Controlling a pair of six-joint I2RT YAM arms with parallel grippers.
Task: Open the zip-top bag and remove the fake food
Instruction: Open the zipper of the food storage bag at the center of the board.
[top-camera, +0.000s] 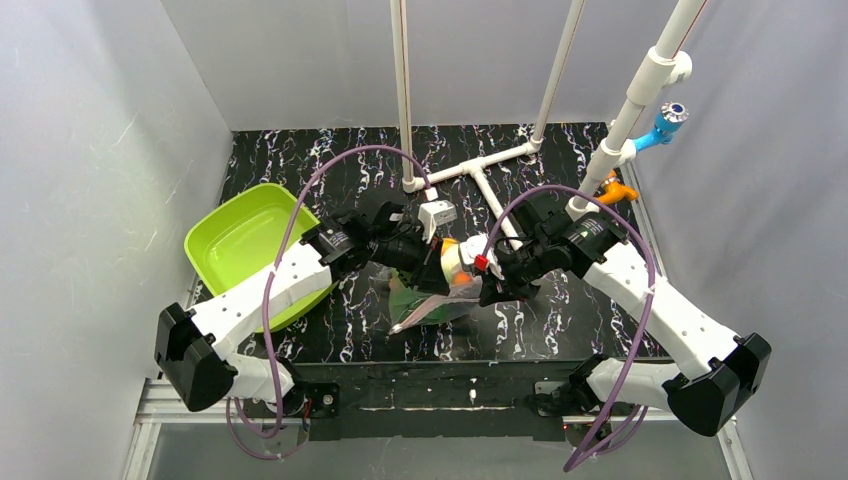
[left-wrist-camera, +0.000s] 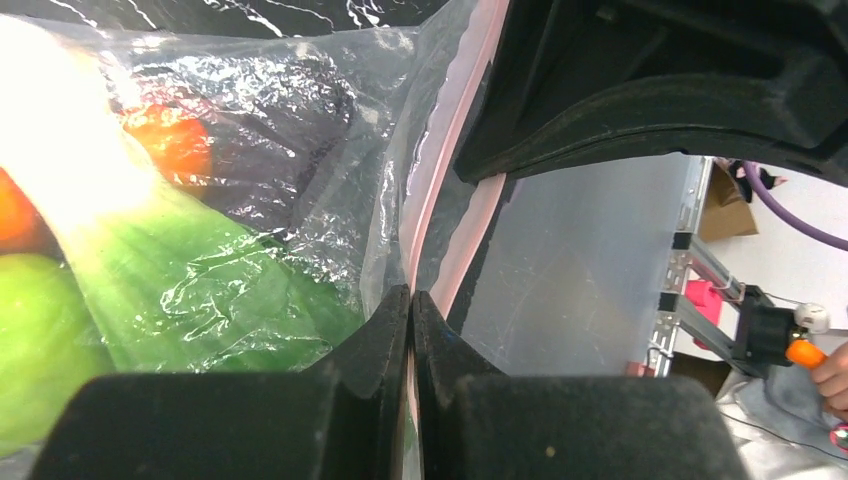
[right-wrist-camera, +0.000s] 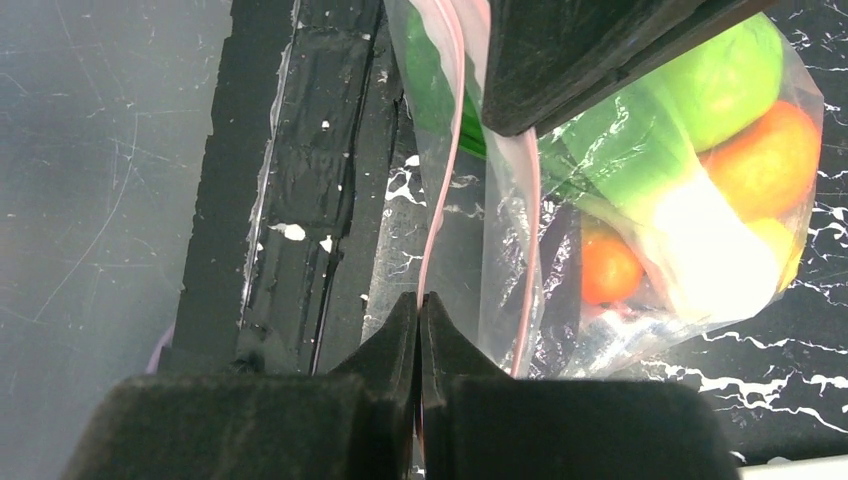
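We find the zip-top bag (top-camera: 443, 292) held between the two arms over the middle of the dark marbled table (top-camera: 570, 320), with the lime-green tray (top-camera: 240, 235) off to its left. The left gripper (left-wrist-camera: 411, 300) is pinched tight on a pink-stripped lip of the bag's mouth, and the right gripper (right-wrist-camera: 420, 305) likewise. Inside the bag we note bok choy (right-wrist-camera: 630, 150), a green round fruit (right-wrist-camera: 735, 75), an orange (right-wrist-camera: 770, 165) and a red piece (right-wrist-camera: 608, 268).

The zip-top bag (right-wrist-camera: 505, 250) is clear, pale pink along its zip; the fake food (right-wrist-camera: 720, 80) inside shows green, orange, yellow and red. The table (top-camera: 560, 320) is black, veined white. The tray (top-camera: 245, 240) is lime green. My left end effector (left-wrist-camera: 411, 305) and right end effector (right-wrist-camera: 419, 310) are black.
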